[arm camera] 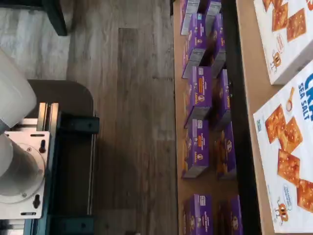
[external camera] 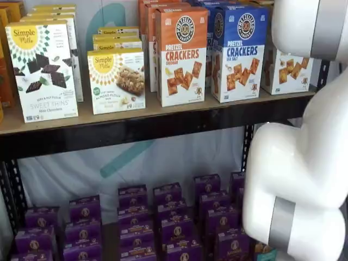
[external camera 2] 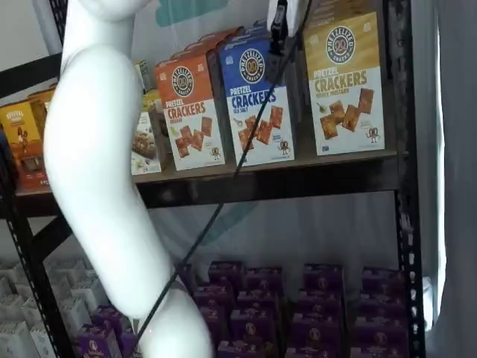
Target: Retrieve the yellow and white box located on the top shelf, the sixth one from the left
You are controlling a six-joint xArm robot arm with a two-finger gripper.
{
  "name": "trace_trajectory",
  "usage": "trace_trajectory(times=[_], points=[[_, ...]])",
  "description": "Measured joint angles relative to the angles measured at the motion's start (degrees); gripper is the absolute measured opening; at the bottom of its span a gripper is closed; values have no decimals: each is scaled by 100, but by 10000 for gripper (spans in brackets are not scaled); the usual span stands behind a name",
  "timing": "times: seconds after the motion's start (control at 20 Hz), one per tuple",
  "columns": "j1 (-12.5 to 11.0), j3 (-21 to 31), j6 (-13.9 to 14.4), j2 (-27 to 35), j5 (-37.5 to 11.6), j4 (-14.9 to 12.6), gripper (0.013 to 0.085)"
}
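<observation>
The yellow and white box (external camera 2: pixel 344 83) is standing upright on the top shelf (external camera 2: pixel 298 181), at the right end of the row, just beside the blue box (external camera 2: pixel 258 101), which in turn is sitting next to the orange box (external camera 2: pixel 188 112). In a shelf view the same yellow and white box (external camera: pixel 288 69) is peeking out from behind the white arm (external camera: pixel 304 179), which is covering most of it. The gripper (external camera 2: pixel 279 26) is hanging from the upper edge in a shelf view, in front of the blue box's upper right corner, with a black cable (external camera 2: pixel 223 201) trailing down beside it; only a dark sliver is showing, so whether the jaws are spread or pressed together I cannot tell. The wrist view is looking down on small purple boxes (arm camera: pixel 198 93) on the lower level and on wooden flooring (arm camera: pixel 132 122).
</observation>
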Motion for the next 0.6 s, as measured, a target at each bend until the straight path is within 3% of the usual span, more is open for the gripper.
trace_trajectory(times=[0.15,0.3,0.45,0.6], points=[[253,242,-86,-199,-177,-559,850],[234,552,-144,-405,-337,-603,850],[93,713,-174,-524,-457,-373,850],[-211,808,-151,-615,-583,238,850]])
